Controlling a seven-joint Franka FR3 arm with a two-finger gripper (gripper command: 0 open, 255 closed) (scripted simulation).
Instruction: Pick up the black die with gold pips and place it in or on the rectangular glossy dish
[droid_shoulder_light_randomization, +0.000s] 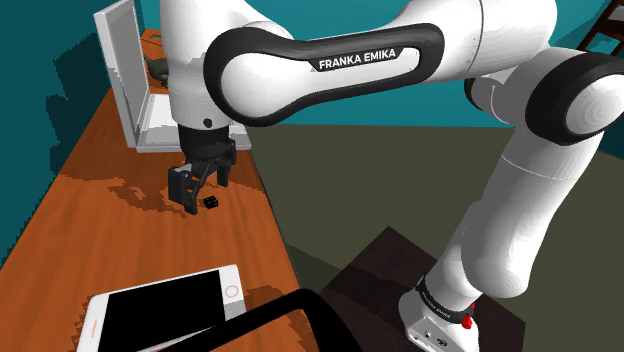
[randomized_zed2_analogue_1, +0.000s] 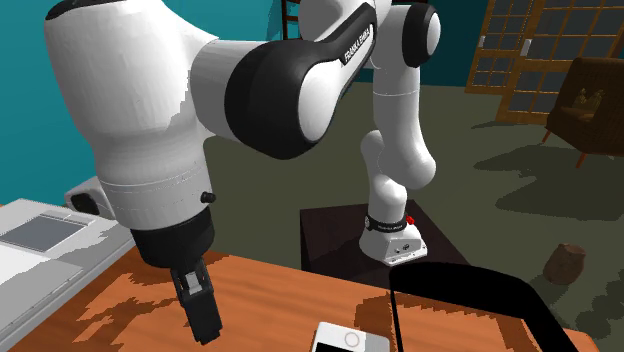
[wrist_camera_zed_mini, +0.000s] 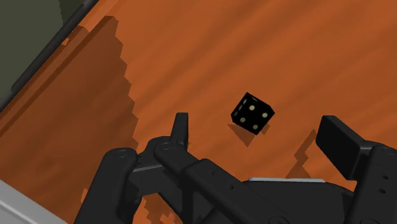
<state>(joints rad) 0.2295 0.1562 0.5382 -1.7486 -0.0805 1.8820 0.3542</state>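
Matt black die rests on smooth wood-grain tabletop.

The die is a small black cube with pale gold pips. It sits flat on the orange-brown wooden surface with one edge turned toward the wrist camera, so pip-marked faces show, its dark top among them. It lies loose just off the tips of the tool, in line with the gap between the spread fingers, neither of which touches it.
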